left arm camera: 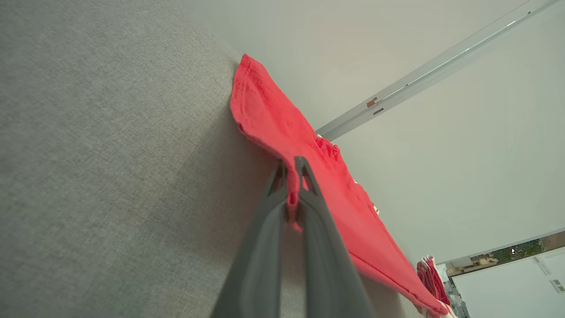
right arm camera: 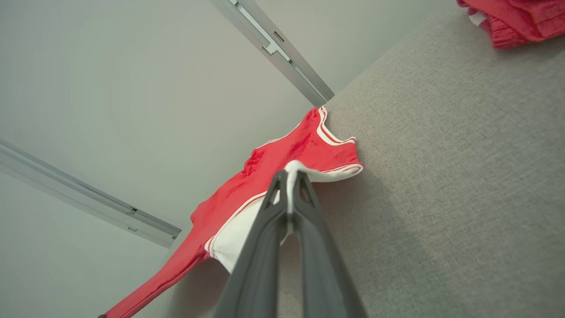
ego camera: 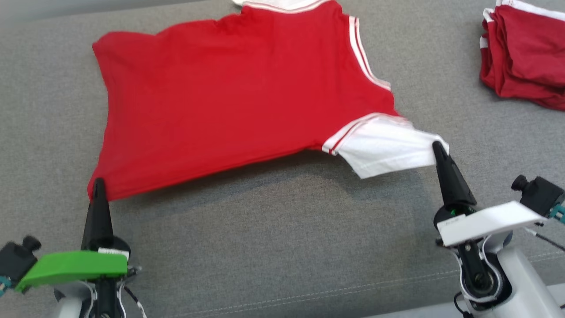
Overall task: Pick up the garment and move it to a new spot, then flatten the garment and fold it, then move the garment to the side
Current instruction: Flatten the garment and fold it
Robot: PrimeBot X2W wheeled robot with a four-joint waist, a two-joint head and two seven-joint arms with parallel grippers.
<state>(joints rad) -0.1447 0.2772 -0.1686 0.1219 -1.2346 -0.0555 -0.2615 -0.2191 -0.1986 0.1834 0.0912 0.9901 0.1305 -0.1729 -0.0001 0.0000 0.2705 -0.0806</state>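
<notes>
Left gripper (ego camera: 98, 182): clamped tight on the red hem corner at your near left; the left wrist view shows red cloth pinched between the fingers.
Right gripper (ego camera: 437, 145): clamped tight on the end of the white sleeve (ego camera: 384, 150) at your near right.
Shirt (ego camera: 229, 101): spread on the grey padded surface (ego camera: 282, 247), straight ahead of both grippers, with the collar end to your right.
Held edge: it runs left to right between your two grippers. It is pulled fairly taut and raised a little, judging by the shadow under it.
Long axis: it appears to lie across you, hem to your left and sleeve to your right.
Key relation: all the cloth lies beyond the fingertips, so any spreading pull comes toward you or outward.
Nearer arm: neither, since each holds its own end.
Folded red pile (ego camera: 525, 53): far right and well apart from the shirt, on the right arm's side.
Step, as I judge it: flattening, with no fold made yet.
</notes>
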